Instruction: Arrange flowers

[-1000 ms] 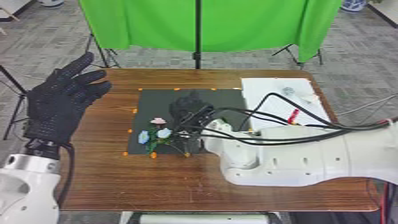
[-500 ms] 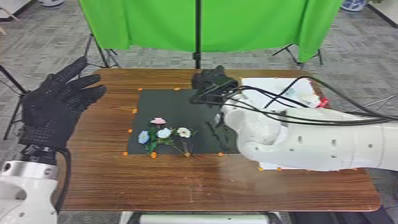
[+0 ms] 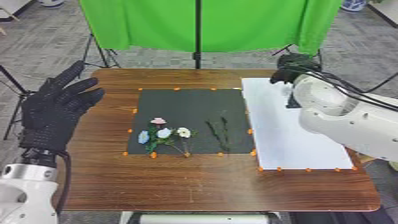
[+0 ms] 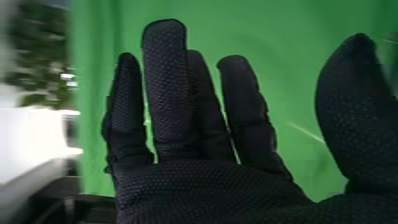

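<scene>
I find what appears to be a robotics lab: green backdrop [image 3: 147, 30] at top centre, grey carpet [image 3: 160, 61] behind, white robot arm [image 3: 27, 192] lower left.

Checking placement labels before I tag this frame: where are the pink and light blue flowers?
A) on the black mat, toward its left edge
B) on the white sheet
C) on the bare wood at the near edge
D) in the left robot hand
A: the head view shows the pink flower and the light blue flower on the left part of the black mat.
</scene>
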